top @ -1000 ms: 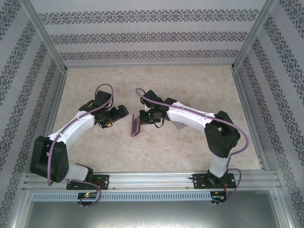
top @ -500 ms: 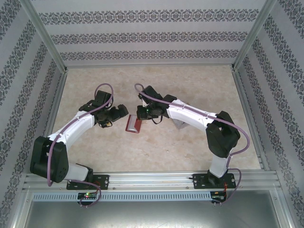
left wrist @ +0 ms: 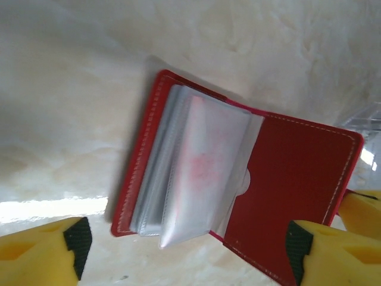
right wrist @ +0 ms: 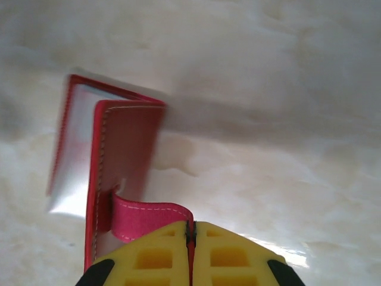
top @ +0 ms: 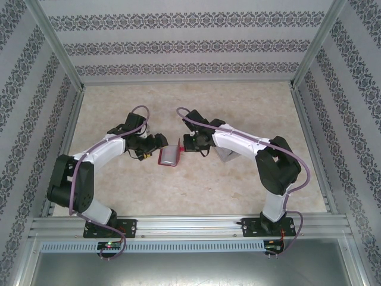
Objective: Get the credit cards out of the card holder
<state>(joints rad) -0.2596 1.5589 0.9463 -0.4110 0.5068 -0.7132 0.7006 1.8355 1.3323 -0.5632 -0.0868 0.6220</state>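
the open card holder (left wrist: pixel 297 179) sits just ahead of the left gripper (left wrist: pixel 190 256), jaws apart astride it, while the right gripper (right wrist: pixel 190 238) is clamped on its red tab (right wrist: pixel 149 215).

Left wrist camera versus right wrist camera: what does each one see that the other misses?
Left wrist view: the card holder is open, its clear sleeves fanned out, and the left claw is open wide, one finger on either side. Right wrist view: the right claw is shut on the holder's red tab, seen from the outer cover. Both show the red holder on the pale marbled table.
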